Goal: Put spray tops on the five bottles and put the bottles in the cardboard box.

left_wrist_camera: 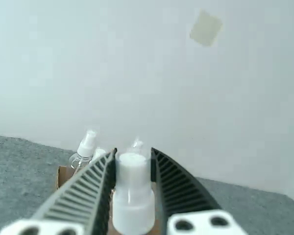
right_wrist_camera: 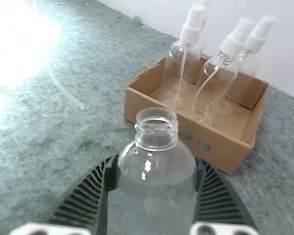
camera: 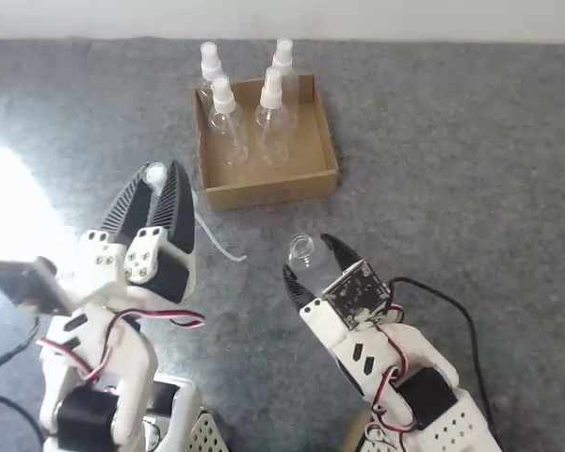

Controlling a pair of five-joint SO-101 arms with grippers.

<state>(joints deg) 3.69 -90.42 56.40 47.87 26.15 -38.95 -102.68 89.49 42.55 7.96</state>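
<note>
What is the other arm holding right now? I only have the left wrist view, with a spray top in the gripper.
Observer: The right gripper is shut on an open bottle that has no top on its neck.
Operator: How many bottles are done?
Observer: Four capped bottles stand in the cardboard box.
Operator: How far is my gripper from the open bottle?
Observer: In the high view the left gripper, with the spray top, is by the box's near corner on its own side. It is apart from the open bottle, which is held up in front of the box.
</note>
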